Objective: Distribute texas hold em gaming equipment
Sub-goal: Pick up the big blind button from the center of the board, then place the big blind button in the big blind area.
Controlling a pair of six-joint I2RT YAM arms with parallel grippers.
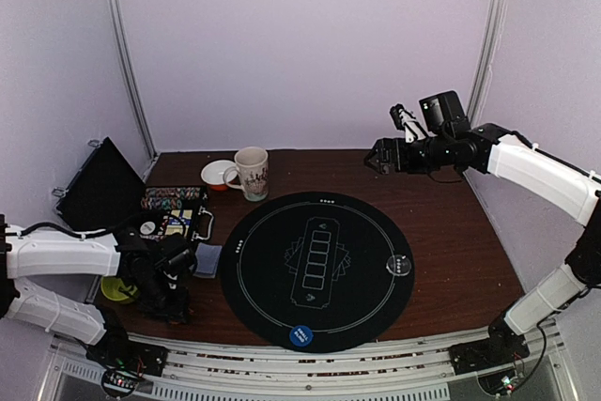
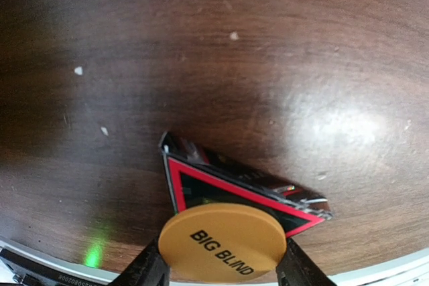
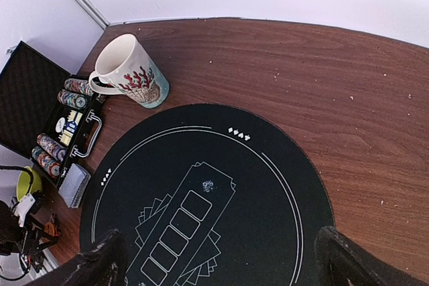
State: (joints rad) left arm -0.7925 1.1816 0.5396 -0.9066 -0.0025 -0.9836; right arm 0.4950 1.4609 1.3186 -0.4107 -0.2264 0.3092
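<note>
1. Our left end effector is closed on the orange disc marked BIG BLIND, its fingers pinching opposite edges of the rim.
2. We judge this disc light, stiff and smooth. An edge pinch across its widest part suits it, though it may pivot or slip if knocked.
3. The disc sits over bare counter at the near left, off the mat.
4. Just beside that arm lies the deck of cards. We expect it to be slippery and apt to fan, so it is best squeezed across its long sides.
5. The blue disc rests on the mat's near edge and the clear disc on its right edge.
6. Our right end effector is spread wide and empty, high over the far right.
</note>
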